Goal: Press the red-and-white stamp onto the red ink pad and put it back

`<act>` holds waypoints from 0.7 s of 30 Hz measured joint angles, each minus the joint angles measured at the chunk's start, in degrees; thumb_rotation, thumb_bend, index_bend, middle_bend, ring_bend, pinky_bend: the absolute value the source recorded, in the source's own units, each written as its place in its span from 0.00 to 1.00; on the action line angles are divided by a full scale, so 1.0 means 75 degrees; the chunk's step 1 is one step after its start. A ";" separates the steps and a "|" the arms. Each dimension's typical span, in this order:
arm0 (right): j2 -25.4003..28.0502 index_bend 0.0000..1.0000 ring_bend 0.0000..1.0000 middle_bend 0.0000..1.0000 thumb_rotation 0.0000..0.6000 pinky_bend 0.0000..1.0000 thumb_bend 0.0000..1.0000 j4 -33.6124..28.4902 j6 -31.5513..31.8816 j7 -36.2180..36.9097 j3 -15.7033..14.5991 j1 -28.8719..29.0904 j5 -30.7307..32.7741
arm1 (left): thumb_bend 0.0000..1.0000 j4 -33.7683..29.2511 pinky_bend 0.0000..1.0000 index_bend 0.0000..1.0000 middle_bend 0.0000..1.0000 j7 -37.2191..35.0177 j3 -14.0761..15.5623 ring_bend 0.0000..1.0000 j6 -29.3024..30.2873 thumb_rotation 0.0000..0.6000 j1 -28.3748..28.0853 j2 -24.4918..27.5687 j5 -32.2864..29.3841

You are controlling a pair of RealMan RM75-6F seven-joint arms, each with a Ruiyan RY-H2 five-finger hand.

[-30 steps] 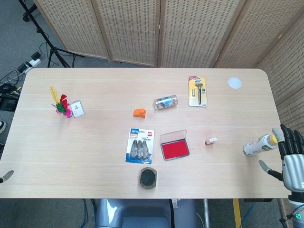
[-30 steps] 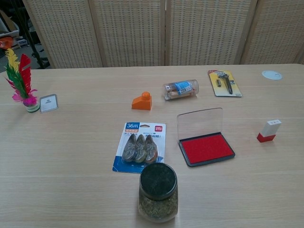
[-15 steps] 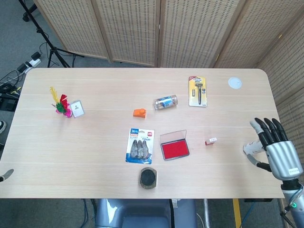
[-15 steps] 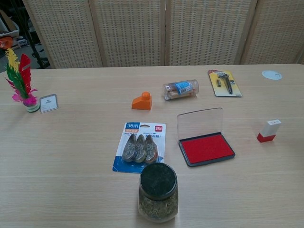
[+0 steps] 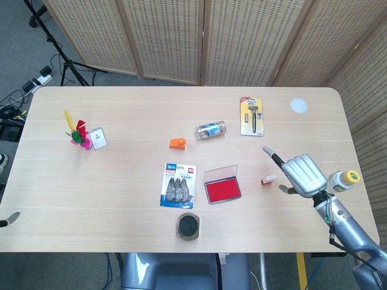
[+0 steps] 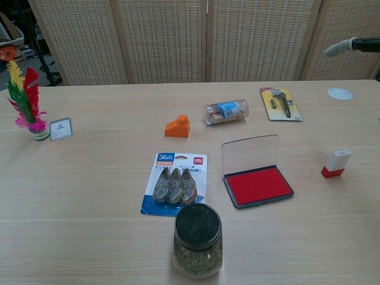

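Note:
The red-and-white stamp (image 5: 268,179) (image 6: 336,163) stands on the table to the right of the ink pad. The red ink pad (image 5: 222,187) (image 6: 257,184) lies with its clear lid raised. My right hand (image 5: 299,172) hovers just right of the stamp, holding nothing, its fingers part-closed. In the chest view only one of its fingertips (image 6: 339,47) shows, at the top right. At the far left edge of the head view a sliver of my left hand (image 5: 6,220) shows, just a fingertip.
A white bottle with a yellow cap (image 5: 341,180) stands at the table's right edge behind my right hand. A jar (image 5: 189,226) and a blister pack (image 5: 178,185) sit left of the pad. Further back are an orange piece (image 5: 178,143), a cylinder (image 5: 211,130) and a razor pack (image 5: 251,116).
My right hand has swung in from beyond the table's right edge to just right of the stamp, and a fingertip has entered the chest view. Nothing on the table has moved.

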 measured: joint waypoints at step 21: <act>-0.1927 0.32 0.97 0.89 1.00 1.00 0.05 0.2160 -0.0819 -0.1120 -0.0369 0.0527 0.1209 | 0.05 -0.0022 0.00 0.00 0.00 0.0180 0.0051 0.00 -0.0310 1.00 -0.0124 -0.0059 -0.0098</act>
